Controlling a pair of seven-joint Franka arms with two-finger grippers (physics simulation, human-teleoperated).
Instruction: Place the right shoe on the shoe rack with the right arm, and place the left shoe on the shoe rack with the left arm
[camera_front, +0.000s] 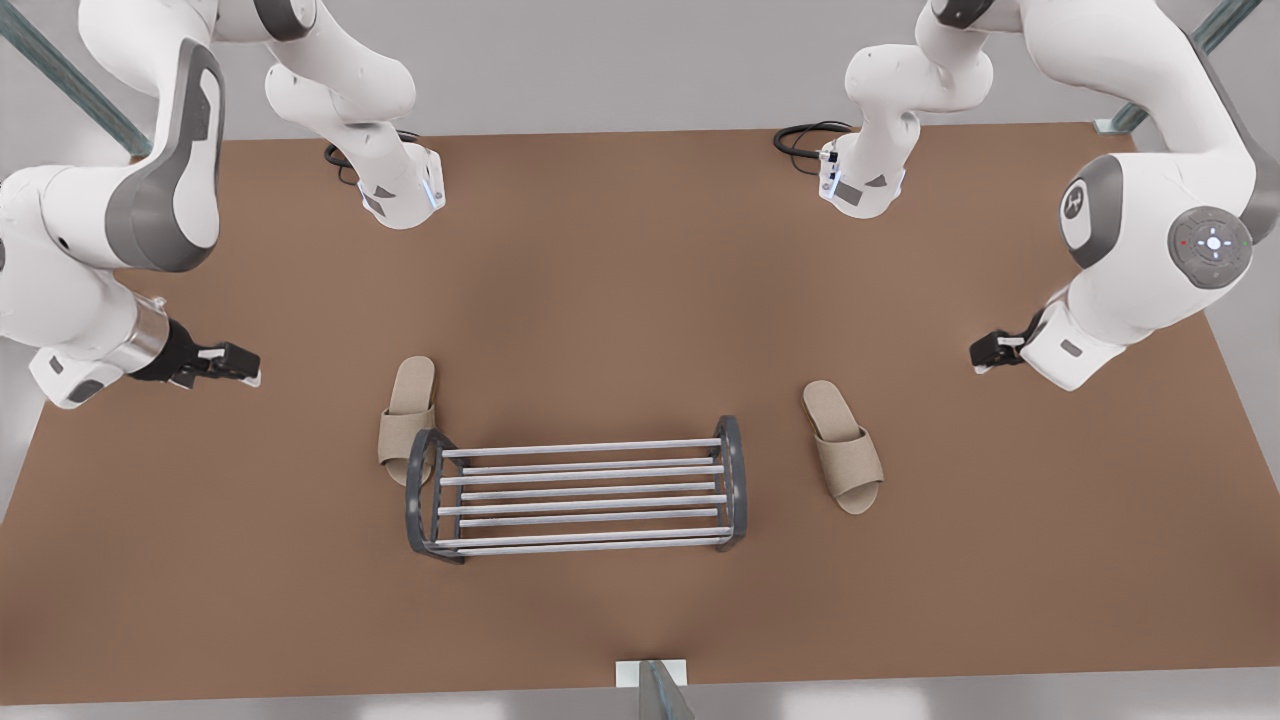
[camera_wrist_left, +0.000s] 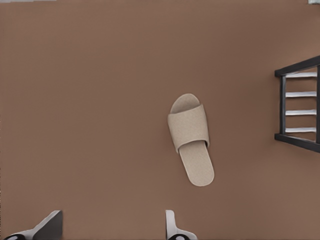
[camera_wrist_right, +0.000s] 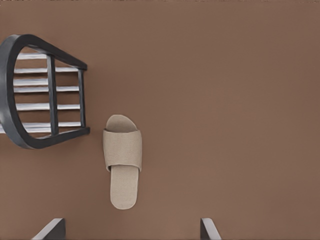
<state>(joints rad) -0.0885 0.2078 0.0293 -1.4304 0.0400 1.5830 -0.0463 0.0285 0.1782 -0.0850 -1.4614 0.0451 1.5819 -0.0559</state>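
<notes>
- The left gripper (camera_front: 985, 352) is hovering over the table's right side in the front view, its fingers (camera_wrist_left: 172, 225) standing spread and holding nothing.
- The left slipper (camera_front: 843, 445) is lying flat on the table, nearer the rack than this gripper and well apart from it; a bare strip of table is separating it from the shoe rack (camera_front: 580, 470).
- The right gripper (camera_front: 245, 365) is hanging over the front view's left side, fingers (camera_wrist_right: 50, 230) likewise parted and empty.
- The right slipper (camera_front: 405, 420) is lying between that gripper and the rack, with its toe end just beside the rack's dark arched end frame.
- The rack is sitting centrally, toward the table's near edge, with nothing resting on its bars.
- Nothing is standing between either gripper and its slipper.
- Both slippers are showing a beige woven texture with a wide strap; the rack is pairing silver-grey metal bars with dark grey arched ends; the brown tabletop (camera_front: 620, 300) is looking smooth and matte.
</notes>
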